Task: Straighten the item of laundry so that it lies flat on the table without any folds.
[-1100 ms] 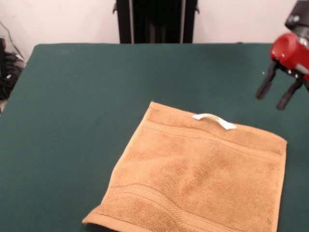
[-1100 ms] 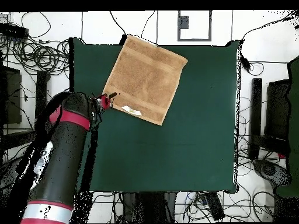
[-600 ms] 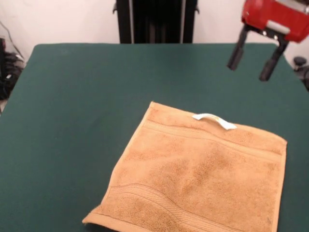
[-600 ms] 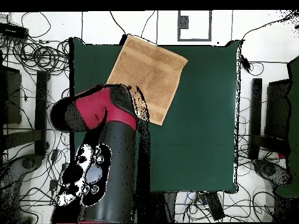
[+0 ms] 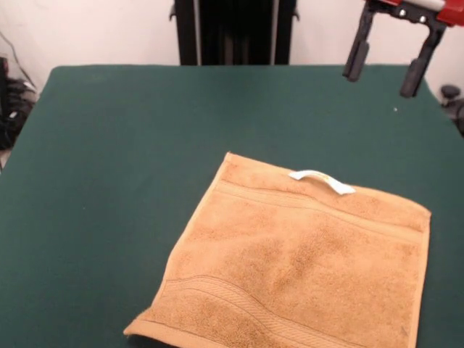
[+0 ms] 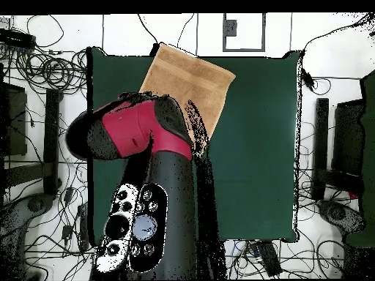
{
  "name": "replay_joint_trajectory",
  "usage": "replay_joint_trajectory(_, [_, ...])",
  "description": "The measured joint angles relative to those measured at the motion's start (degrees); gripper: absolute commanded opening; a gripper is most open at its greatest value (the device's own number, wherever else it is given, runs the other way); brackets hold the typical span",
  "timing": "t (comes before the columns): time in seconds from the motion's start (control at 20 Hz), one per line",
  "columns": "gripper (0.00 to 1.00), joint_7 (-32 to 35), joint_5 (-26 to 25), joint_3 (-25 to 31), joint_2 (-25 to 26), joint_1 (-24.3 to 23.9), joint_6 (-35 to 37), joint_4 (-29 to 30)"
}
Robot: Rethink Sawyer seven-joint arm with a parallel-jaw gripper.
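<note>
- Front view shows the towel [image 5: 301,257] lying spread on the table [image 5: 116,145], nearest the camera and right of centre, with its near edge running out of the picture at the bottom.
- Its surface looks flat, with woven border bands near the front and back edges; the near left corner is slightly lifted.
- A small white loop tag [image 5: 322,180] sits on the towel's far edge; no writing on it can be read.
- Left of and beyond the towel, broad green tabletop lies bare up to the far edge.
- Farthest back, the gripper [image 5: 383,64] hangs in the air at the upper right, well apart from the towel, its two dark fingers [image 5: 355,52] spread and grasping nothing.
- Overhead, the red and black arm [image 6: 146,183] covers part of the towel [image 6: 192,82].
</note>
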Motion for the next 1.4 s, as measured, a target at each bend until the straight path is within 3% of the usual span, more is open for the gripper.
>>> replay_joint_trajectory(0.75, [1.00, 0.0, -3.8, 6.3, -0.7, -4.8, 3.3, 0.2])
replay_joint_trajectory(1.4, [1.00, -1.1, -8.5, 13.0, -1.0, -12.8, 5.5, 2.4])
